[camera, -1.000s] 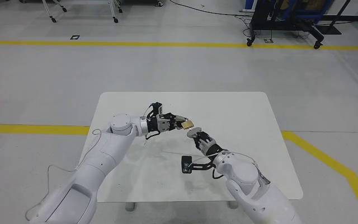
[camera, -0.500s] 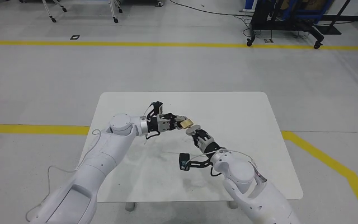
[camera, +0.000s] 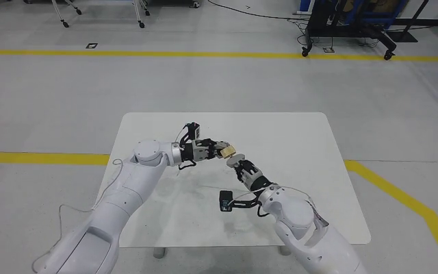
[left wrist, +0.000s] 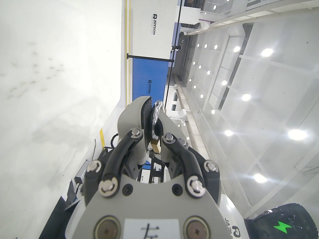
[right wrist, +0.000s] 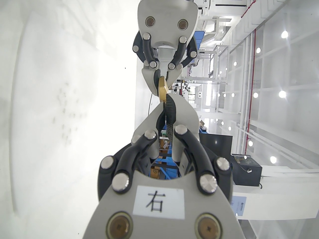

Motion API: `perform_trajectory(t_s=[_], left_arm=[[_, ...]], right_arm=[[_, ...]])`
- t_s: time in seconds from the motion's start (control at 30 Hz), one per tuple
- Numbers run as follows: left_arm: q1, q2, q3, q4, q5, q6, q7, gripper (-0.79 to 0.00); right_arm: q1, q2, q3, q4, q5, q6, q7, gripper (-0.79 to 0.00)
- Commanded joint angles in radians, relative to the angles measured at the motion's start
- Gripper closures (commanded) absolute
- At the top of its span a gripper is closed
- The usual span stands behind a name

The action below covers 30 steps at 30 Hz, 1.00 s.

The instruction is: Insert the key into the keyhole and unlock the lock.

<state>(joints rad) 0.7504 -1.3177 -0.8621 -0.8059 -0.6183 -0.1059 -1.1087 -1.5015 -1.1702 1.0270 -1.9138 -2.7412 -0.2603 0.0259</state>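
Padlock (right wrist: 162, 90) is held over the table (camera: 294, 137), pinched by the left gripper (left wrist: 152, 115); right gripper (right wrist: 166, 105) is pressed together, seemingly on the key. Stiff, probably slick brass, best gripped across flat sides.

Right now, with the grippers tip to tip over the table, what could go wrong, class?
1. The left gripper pinches the lock by one end only. A push from the right gripper, whose tips meet it, could twist it loose and drop it onto the table.
2. The key is hidden between the right gripper's shut fingers, so its line-up with the keyhole cannot be checked. If off, it may jam or slip.
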Motion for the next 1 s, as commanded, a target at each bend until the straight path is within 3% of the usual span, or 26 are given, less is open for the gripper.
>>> perform_trajectory(t_s=[0.0, 0.03, 0.07, 0.13, 0.17, 0.2, 0.23, 0.53, 0.7, 0.87, 0.9, 0.97], left_arm=[[0.003, -0.001, -0.004, -0.005, 0.001, -0.012, -0.002, 0.000], [0.004, -0.001, -0.007, -0.007, 0.000, -0.020, -0.005, 0.000], [0.006, -0.001, -0.010, -0.009, -0.003, -0.027, -0.010, 0.000], [0.011, 0.000, -0.018, -0.012, -0.016, -0.038, -0.024, 0.000], [0.012, 0.000, -0.022, -0.013, -0.019, -0.044, -0.028, 0.000], [0.014, 0.000, -0.026, -0.015, -0.024, -0.050, -0.034, 0.000], [0.017, 0.000, -0.030, -0.016, -0.032, -0.055, -0.040, 0.000], [0.033, 0.002, -0.071, -0.022, -0.062, -0.101, -0.017, 0.000], [0.060, 0.002, -0.100, -0.041, -0.071, -0.131, 0.109, 0.000], [0.104, -0.004, -0.097, -0.114, -0.061, -0.126, 0.213, 0.000], [0.113, -0.006, -0.099, -0.119, -0.072, -0.125, 0.225, 0.000], [0.124, -0.008, -0.103, -0.122, -0.092, -0.114, 0.227, 0.000]], right_arm=[[-0.002, 0.000, 0.000, -0.002, -0.002, 0.006, 0.000, 0.000], [-0.003, -0.001, 0.000, -0.002, -0.001, 0.011, 0.001, -0.139], [-0.004, -0.001, 0.001, -0.002, 0.001, 0.016, 0.003, -0.329], [-0.005, -0.002, 0.002, -0.004, 0.004, 0.025, 0.004, -0.385], [-0.007, -0.002, 0.003, -0.005, 0.004, 0.028, 0.005, -0.480], [-0.009, -0.002, 0.005, -0.009, 0.004, 0.033, 0.008, -0.711], [-0.014, -0.002, 0.008, -0.017, 0.005, 0.042, 0.010, -0.785], [-0.040, -0.001, 0.023, -0.050, 0.017, 0.075, 0.022, -0.785], [-0.040, -0.001, 0.023, -0.050, 0.017, 0.075, 0.022, -0.785], [-0.054, -0.013, 0.053, -0.008, 0.362, 0.172, -0.119, -0.785], [-0.052, -0.014, 0.062, 0.008, 0.415, 0.178, -0.150, -0.751], [-0.049, -0.016, 0.076, 0.040, 0.478, 0.197, -0.186, -0.413]])
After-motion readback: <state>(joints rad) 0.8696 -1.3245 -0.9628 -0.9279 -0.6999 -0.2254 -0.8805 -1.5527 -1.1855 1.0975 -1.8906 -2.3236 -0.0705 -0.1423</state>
